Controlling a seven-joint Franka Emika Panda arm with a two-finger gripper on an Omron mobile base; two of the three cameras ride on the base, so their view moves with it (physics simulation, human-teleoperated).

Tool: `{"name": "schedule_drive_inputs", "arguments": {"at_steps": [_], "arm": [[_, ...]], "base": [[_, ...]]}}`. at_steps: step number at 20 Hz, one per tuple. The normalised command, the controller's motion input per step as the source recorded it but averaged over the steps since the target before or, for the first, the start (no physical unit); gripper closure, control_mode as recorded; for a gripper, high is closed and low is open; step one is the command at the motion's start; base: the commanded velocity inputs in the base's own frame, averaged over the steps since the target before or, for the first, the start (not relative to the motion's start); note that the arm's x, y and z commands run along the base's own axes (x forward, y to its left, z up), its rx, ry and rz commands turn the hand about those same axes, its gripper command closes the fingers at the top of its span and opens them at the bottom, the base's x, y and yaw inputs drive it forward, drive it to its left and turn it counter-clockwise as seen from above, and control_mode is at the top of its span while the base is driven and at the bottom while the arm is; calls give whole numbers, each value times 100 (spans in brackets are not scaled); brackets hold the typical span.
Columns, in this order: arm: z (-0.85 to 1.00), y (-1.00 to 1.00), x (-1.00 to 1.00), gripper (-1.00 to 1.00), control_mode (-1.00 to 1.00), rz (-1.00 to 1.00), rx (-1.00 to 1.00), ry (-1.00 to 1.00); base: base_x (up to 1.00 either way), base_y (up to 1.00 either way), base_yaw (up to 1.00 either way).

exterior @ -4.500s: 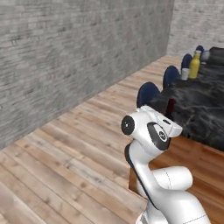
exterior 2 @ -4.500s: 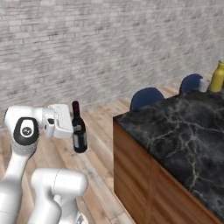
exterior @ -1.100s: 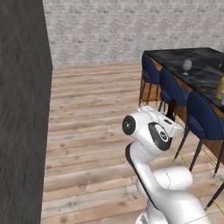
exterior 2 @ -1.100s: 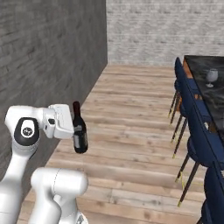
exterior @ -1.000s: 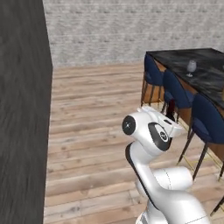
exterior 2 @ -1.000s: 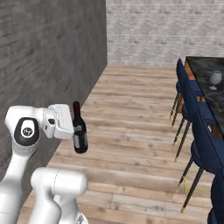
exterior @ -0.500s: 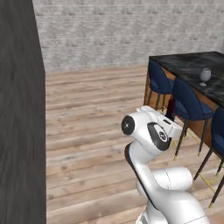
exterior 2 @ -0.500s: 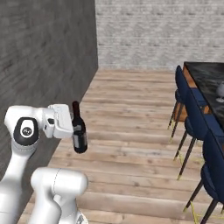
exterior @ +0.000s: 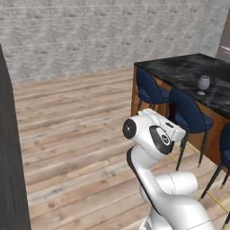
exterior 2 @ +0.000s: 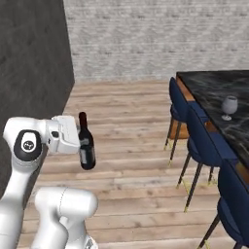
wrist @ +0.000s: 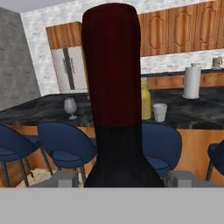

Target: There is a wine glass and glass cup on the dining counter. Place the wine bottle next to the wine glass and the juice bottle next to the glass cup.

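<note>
On the dining counter (exterior: 188, 72), in the left base view, the wine glass (exterior: 203, 84) stands alone, well apart from the arm.

From the right base view, the gripper (exterior 2: 78, 140) is clamped on the upright wine bottle (exterior 2: 86, 144), carried over the floor far short of the counter and blue stools (exterior 2: 194, 136).

In the hand view, beyond the bottle's neck, the juice bottle (wrist: 146, 101) stands just beside the glass cup (wrist: 159, 112); that pairing looks done. The wine remains undelivered.
</note>
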Motion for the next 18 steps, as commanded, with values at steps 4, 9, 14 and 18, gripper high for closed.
{"name": "schedule_drive_inputs", "arguments": {"at_steps": [4,9,14,18], "arm": [[0,0,0,100,100,0,0,0],[0,0,0,100,100,0,0,0],[0,0,0,100,100,0,0,0],[0,0,0,100,100,0,0,0]], "base": [[60,36,-50],[57,35,-54],[62,36,-47],[74,36,-28]]}}
